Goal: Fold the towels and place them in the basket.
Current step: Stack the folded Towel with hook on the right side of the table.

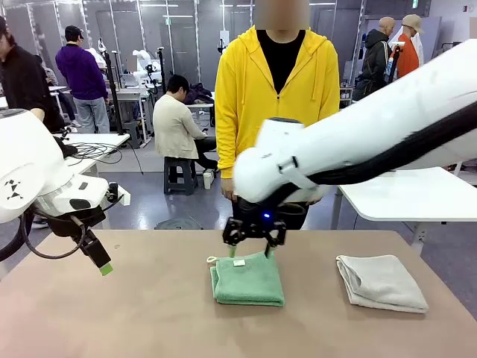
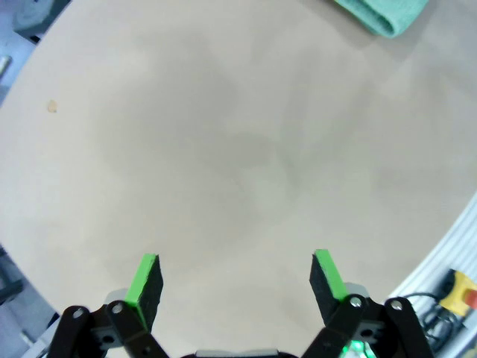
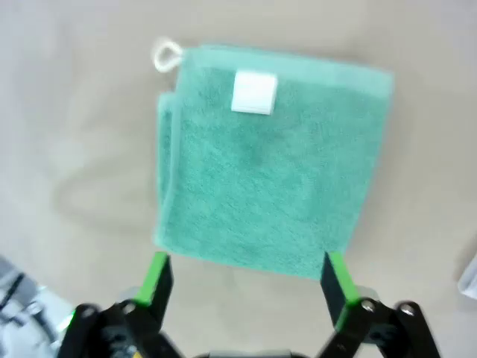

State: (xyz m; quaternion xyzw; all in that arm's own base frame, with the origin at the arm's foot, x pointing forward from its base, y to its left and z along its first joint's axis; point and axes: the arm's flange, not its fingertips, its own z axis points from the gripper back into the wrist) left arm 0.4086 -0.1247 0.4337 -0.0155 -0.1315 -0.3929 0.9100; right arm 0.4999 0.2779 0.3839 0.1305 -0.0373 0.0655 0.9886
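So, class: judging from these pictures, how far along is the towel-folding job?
Done: the green towel and off-white towel both lie folded on the table. In hand: nothing; the open right gripper hovers over the green towel, and the left gripper is open over bare table. Left: placing both towels in a basket.

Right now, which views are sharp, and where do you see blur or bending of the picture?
Front view: sharp except for the blurred right arm and gripper, even light, soft shadows under the green towel and grey towel. Right wrist view: the towel is slightly soft. Left wrist view: the table edge curves from the wide lens, and the left hand is sharp.
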